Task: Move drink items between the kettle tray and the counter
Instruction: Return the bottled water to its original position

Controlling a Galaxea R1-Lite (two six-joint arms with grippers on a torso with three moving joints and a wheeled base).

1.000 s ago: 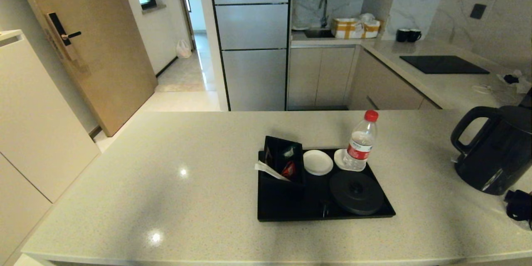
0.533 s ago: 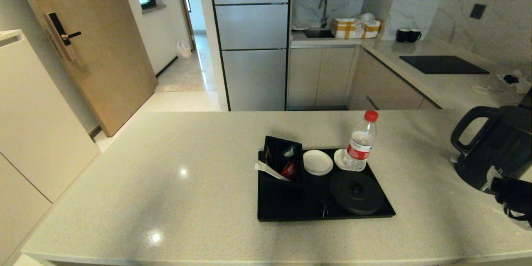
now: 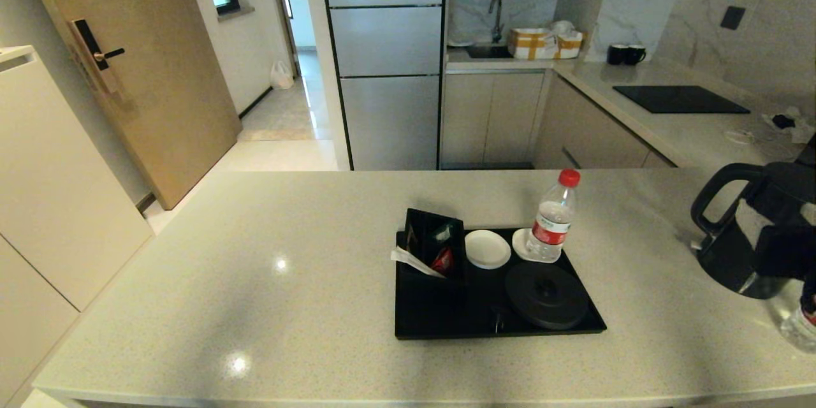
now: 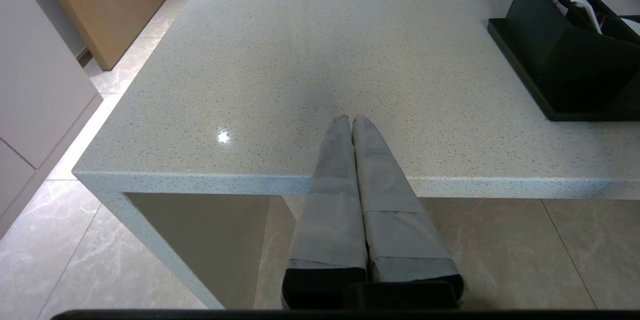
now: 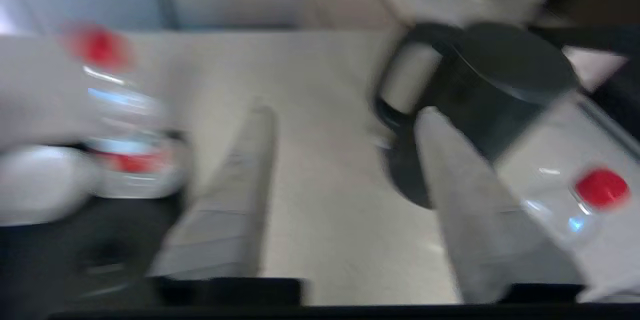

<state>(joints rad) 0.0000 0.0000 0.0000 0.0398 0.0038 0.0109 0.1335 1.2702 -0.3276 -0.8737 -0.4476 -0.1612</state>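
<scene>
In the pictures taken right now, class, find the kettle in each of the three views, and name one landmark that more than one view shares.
Head view: the kettle stands on the counter at the far right, partly hidden by the right arm.
Left wrist view: not in it.
Right wrist view: the kettle shows beyond the open right gripper, towards its right finger.
Shared landmark: the black tray, seen in the head and left wrist views.

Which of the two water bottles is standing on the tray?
The bottle on a white coaster at the tray's far right corner. The other bottle sits on the counter beside the kettle.
</scene>
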